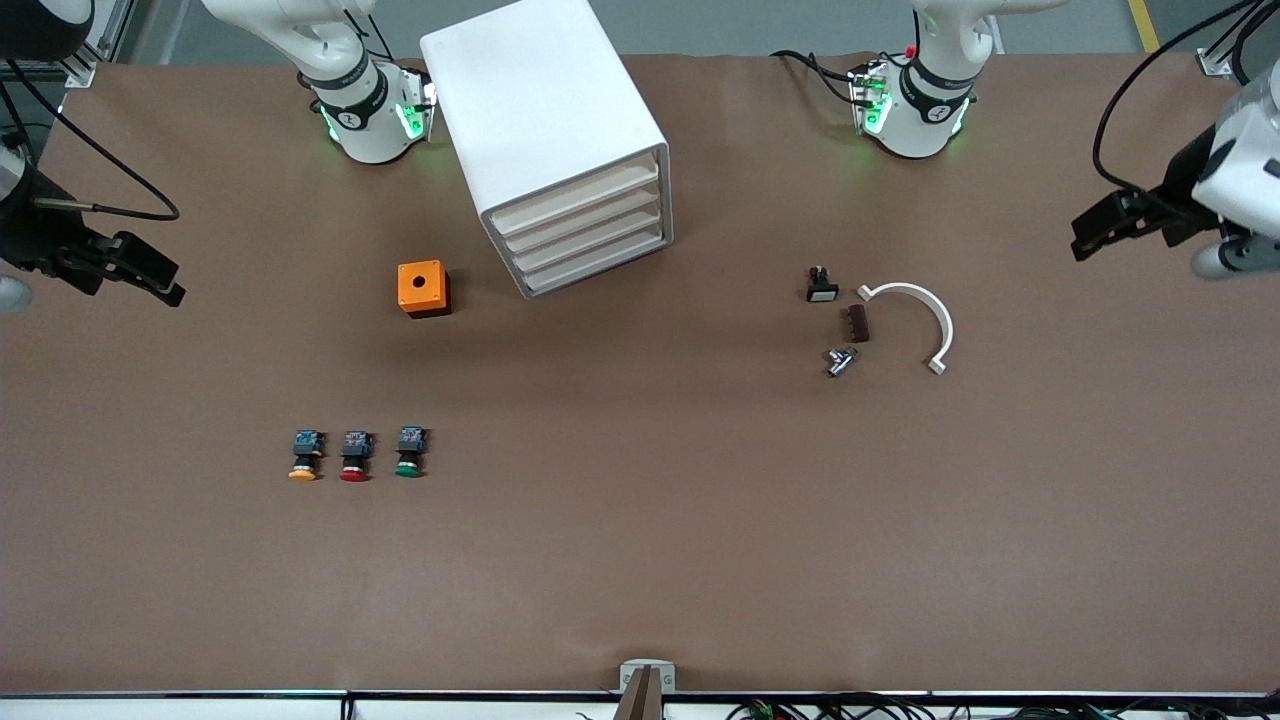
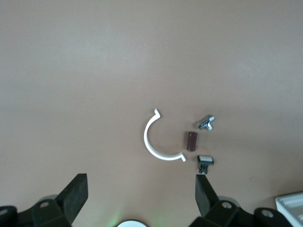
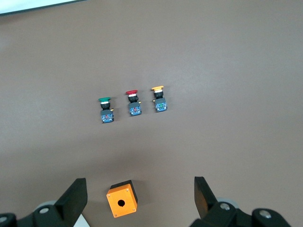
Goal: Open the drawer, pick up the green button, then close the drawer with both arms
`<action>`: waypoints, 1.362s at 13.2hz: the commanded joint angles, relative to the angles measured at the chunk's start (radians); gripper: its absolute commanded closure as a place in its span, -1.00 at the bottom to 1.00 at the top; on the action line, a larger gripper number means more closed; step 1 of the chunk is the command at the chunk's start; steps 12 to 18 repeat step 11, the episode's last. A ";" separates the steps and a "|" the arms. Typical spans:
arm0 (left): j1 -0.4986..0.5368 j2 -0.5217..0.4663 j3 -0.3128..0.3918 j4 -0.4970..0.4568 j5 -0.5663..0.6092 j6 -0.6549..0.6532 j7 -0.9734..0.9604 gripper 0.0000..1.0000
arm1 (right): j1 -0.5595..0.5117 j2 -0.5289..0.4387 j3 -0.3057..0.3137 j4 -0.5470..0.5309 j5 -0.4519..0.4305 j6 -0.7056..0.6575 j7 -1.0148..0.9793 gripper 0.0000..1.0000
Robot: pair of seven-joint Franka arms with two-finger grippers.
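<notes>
Cabinet closed, left arm moving, right arm idle above the table ends.
All four drawers [image 1: 585, 228] sit flush in the cabinet [image 1: 545, 130]. Left gripper [image 2: 141, 195] and right gripper [image 3: 140, 197] hang released, empty. Green button [image 1: 410, 452] lies on the table, nearer the camera than the orange box [image 1: 423, 288].

— What do you see beside the cabinet?
— An orange box [image 1: 424, 288] with a hole on top, toward the right arm's end. Nearer the camera you'll find an orange-capped button [image 1: 305, 456] and a red-capped one [image 1: 355, 456] side by side.
— And toward the left arm's end?
— A white curved clip [image 1: 920, 318], a brown block [image 1: 858, 324], a small black part [image 1: 821, 285] and a metal fitting [image 1: 841, 361], close together.
</notes>
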 commanded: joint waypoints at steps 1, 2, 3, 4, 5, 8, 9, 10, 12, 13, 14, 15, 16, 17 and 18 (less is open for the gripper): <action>0.005 -0.135 -0.008 -0.146 -0.016 0.023 0.030 -0.99 | -0.008 -0.037 0.009 -0.030 -0.016 -0.001 0.017 -1.00; -0.008 -0.160 -0.011 -0.172 -0.019 0.032 0.028 -0.99 | -0.008 -0.037 0.009 -0.029 -0.016 -0.003 0.017 -1.00; -0.010 -0.166 -0.017 -0.177 -0.019 0.034 0.030 -0.99 | -0.008 -0.037 0.009 -0.029 -0.016 -0.001 0.017 -1.00; -0.011 -0.166 -0.019 -0.174 -0.020 0.032 0.030 -0.99 | -0.008 -0.037 0.009 -0.029 -0.016 0.000 0.017 -1.00; -0.010 -0.165 -0.017 -0.171 -0.040 0.032 0.034 -0.99 | -0.008 -0.037 0.009 -0.030 -0.016 -0.001 0.017 -1.00; -0.001 -0.143 -0.011 -0.137 -0.054 0.026 0.069 -0.99 | -0.008 -0.037 0.007 -0.029 -0.016 -0.003 0.017 -1.00; 0.001 -0.134 -0.006 -0.120 -0.054 0.025 0.080 -0.99 | -0.008 -0.037 0.007 -0.029 -0.016 0.000 0.015 -1.00; 0.004 -0.126 -0.006 -0.114 -0.051 0.023 0.095 -0.99 | -0.008 -0.037 0.007 -0.029 -0.016 0.000 0.016 -1.00; 0.005 -0.123 -0.005 -0.114 -0.048 0.018 0.118 -0.99 | -0.008 -0.037 0.007 -0.029 -0.016 0.000 0.017 -1.00; 0.005 -0.123 -0.005 -0.114 -0.048 0.018 0.118 -0.99 | -0.008 -0.037 0.007 -0.029 -0.016 0.000 0.017 -1.00; 0.005 -0.123 -0.005 -0.114 -0.048 0.018 0.118 -0.99 | -0.008 -0.037 0.007 -0.029 -0.016 0.000 0.017 -1.00; 0.005 -0.123 -0.005 -0.114 -0.048 0.018 0.118 -0.99 | -0.008 -0.037 0.007 -0.029 -0.016 0.000 0.017 -1.00; 0.005 -0.123 -0.005 -0.114 -0.048 0.018 0.118 -0.99 | -0.008 -0.037 0.007 -0.029 -0.016 0.000 0.017 -1.00; 0.005 -0.123 -0.005 -0.114 -0.048 0.018 0.118 -0.99 | -0.008 -0.037 0.007 -0.029 -0.016 0.000 0.017 -1.00; 0.005 -0.123 -0.005 -0.114 -0.048 0.018 0.118 -0.99 | -0.008 -0.037 0.007 -0.029 -0.016 0.000 0.017 -1.00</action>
